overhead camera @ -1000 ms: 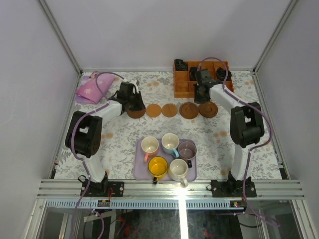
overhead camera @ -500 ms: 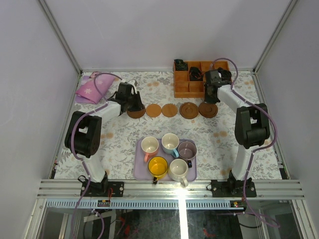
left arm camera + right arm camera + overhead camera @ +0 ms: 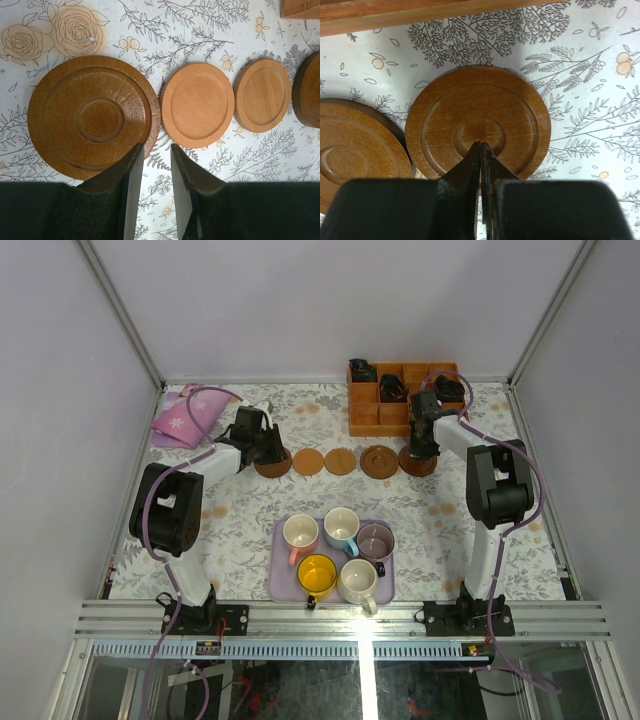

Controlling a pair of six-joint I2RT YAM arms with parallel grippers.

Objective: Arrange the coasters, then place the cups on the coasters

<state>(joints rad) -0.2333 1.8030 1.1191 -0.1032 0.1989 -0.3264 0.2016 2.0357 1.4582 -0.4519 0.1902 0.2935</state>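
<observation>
— So where do we have the coasters (image 3: 341, 460)?
— All five lie in a row across the far part of the table (image 3: 240, 530), in front of the orange box (image 3: 370, 425); the cups (image 3: 340, 550) sit on the lavender tray (image 3: 282, 588) nearer us.
— And our grippers?
— Our left gripper (image 3: 157, 165) stands slightly parted at the rim of the leftmost dark coaster (image 3: 90, 117), holding nothing; our right gripper (image 3: 481, 150) is pinched closed over the rightmost coaster (image 3: 477, 115)

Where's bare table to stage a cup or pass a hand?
Bare cloth: between the coaster row and the tray, and either side of it. Crowded: the row's ends under the left gripper and right gripper, and the box behind.
</observation>
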